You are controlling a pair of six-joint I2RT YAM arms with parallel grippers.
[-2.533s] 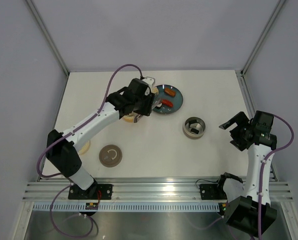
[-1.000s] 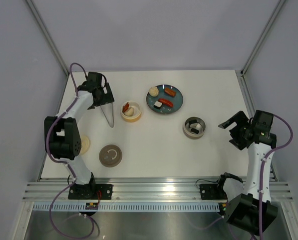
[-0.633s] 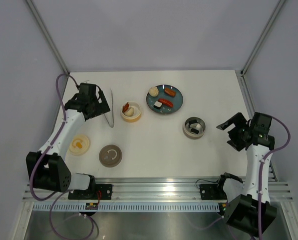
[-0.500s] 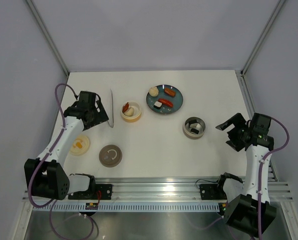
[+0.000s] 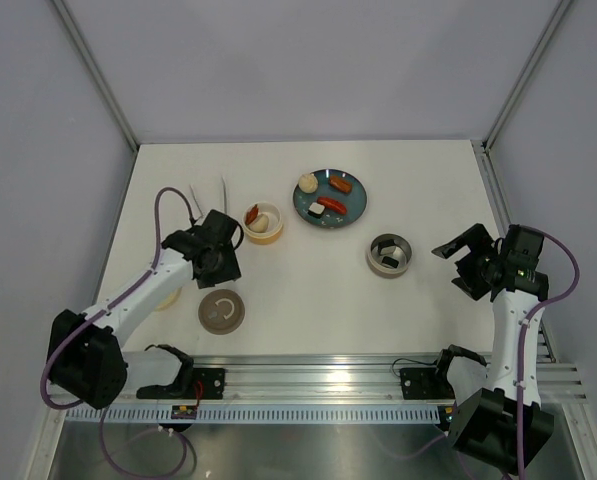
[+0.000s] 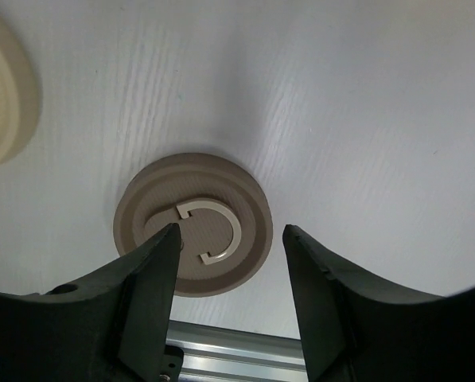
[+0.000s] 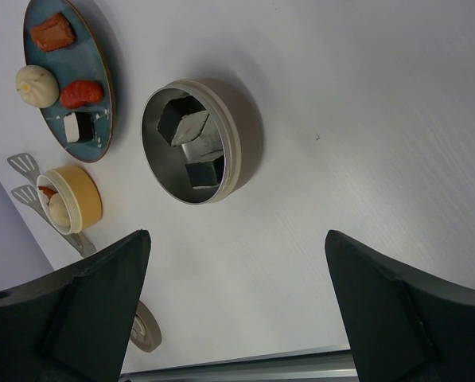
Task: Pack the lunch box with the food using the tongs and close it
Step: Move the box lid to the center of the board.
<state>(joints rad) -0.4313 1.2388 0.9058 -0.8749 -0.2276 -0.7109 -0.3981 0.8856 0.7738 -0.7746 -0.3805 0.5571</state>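
Both jaws spread, empty, left arm point(image 5: 143, 290) shifted from tongs point(image 5: 224, 196) to over brown lid point(image 5: 221, 311)

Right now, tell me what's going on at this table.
The left end effector hovers open over the brown lid, holding nothing. The tongs lie on the table beside the yellow bowl, which holds a bun and a sausage. The metal tin holds sushi; more food sits on the teal plate. The right end effector hangs open, empty, at the right.
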